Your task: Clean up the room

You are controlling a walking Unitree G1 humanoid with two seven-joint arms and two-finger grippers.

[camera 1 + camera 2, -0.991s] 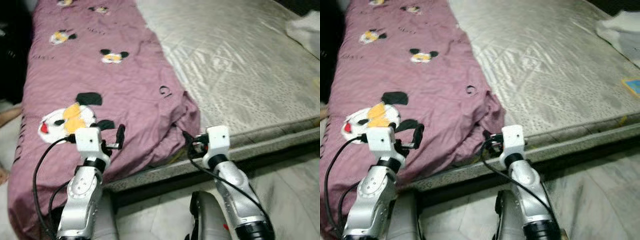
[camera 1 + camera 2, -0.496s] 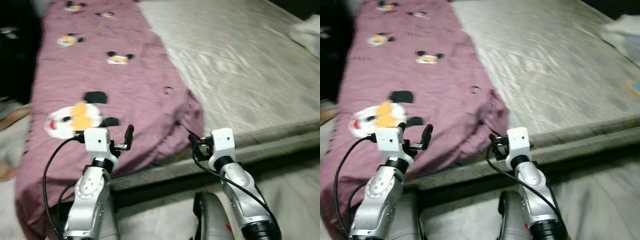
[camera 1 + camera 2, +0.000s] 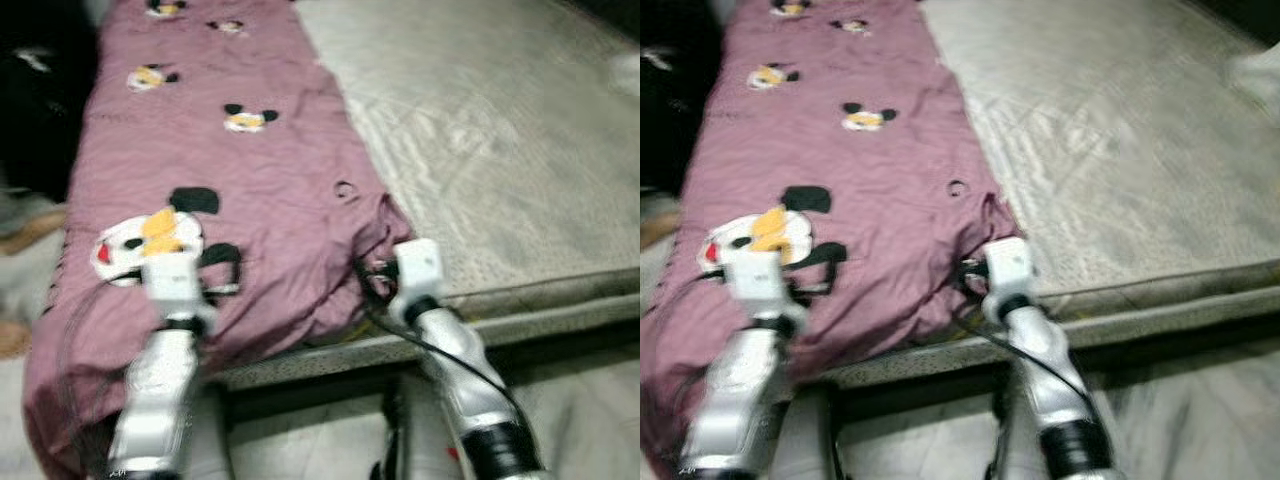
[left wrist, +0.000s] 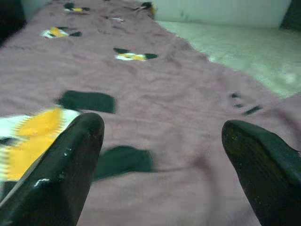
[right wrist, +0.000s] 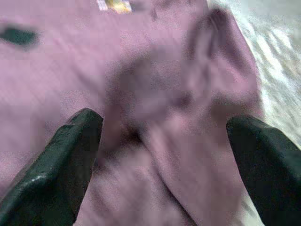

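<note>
A bare grey mattress [image 3: 500, 130] lay on the bed, with a mauve blanket [image 3: 230, 200] printed with cartoon mice covering its left part and hanging over the near edge. The blanket's inner corner was bunched up by the right pincer [image 5: 160, 136], whose fingers stood wide apart just before the folds. The left pincer [image 4: 160, 136], also wide, hovered over the blanket's near end.

Mauve blanket [image 3: 270, 180] with cartoon-mouse prints, seemingly pale grey mattress [image 3: 500, 130]
</note>
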